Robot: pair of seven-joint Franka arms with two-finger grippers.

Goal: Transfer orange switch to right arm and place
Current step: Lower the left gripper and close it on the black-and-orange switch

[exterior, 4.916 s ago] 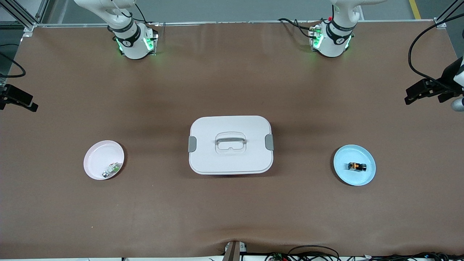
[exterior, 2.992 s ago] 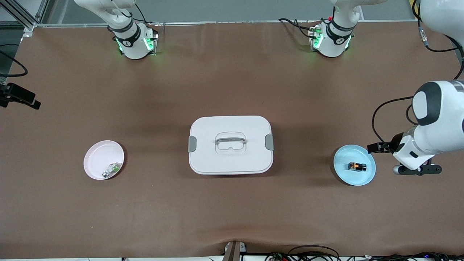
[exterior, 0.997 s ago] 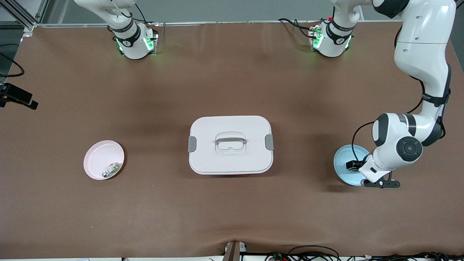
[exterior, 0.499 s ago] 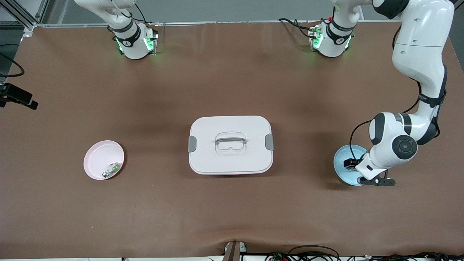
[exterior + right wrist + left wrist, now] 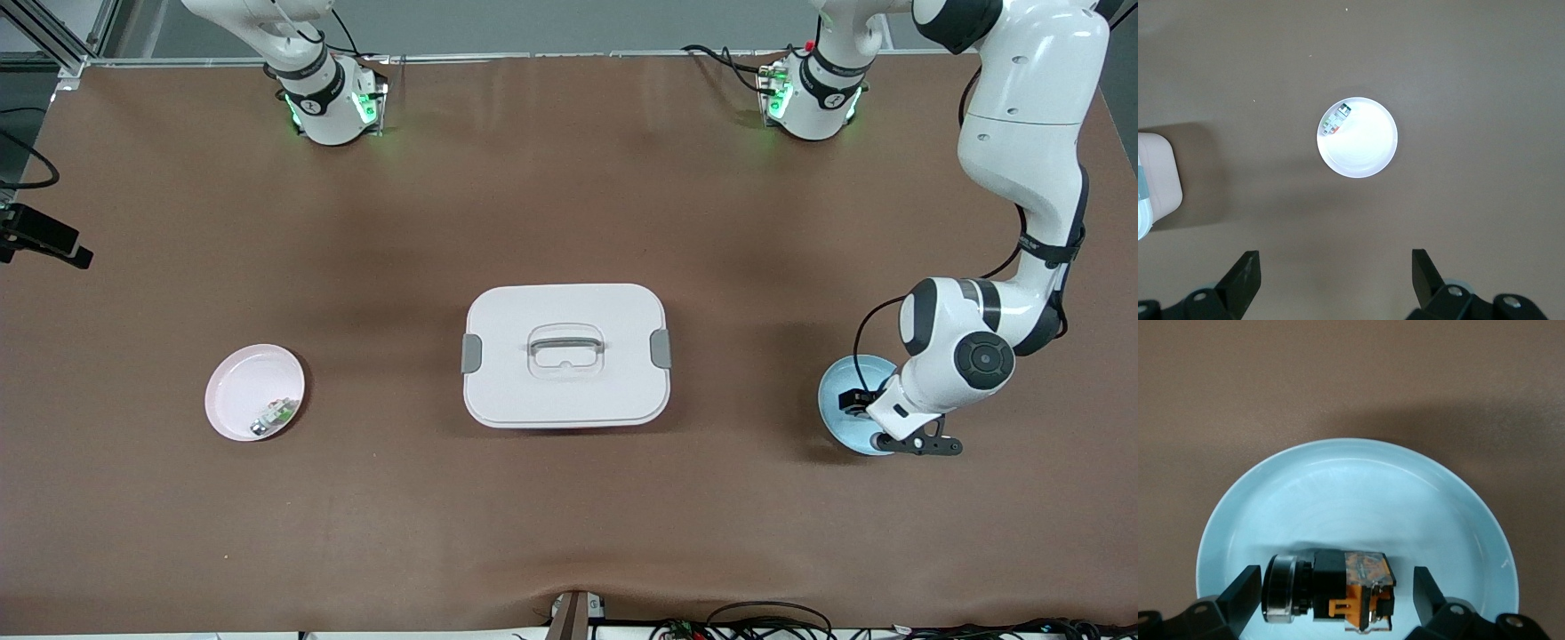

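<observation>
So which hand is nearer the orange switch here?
Left. The left hand is open and straddles the orange switch in the blue plate. The right hand, also open, hangs high beyond the pink plate toward the right arm's end.

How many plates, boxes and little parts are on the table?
Plates: 2, the blue plate and the pink plate
Boxes: 1, the white box
Little parts: 2, the orange switch on the blue plate and the green part on the pink plate
Total: 5
</observation>
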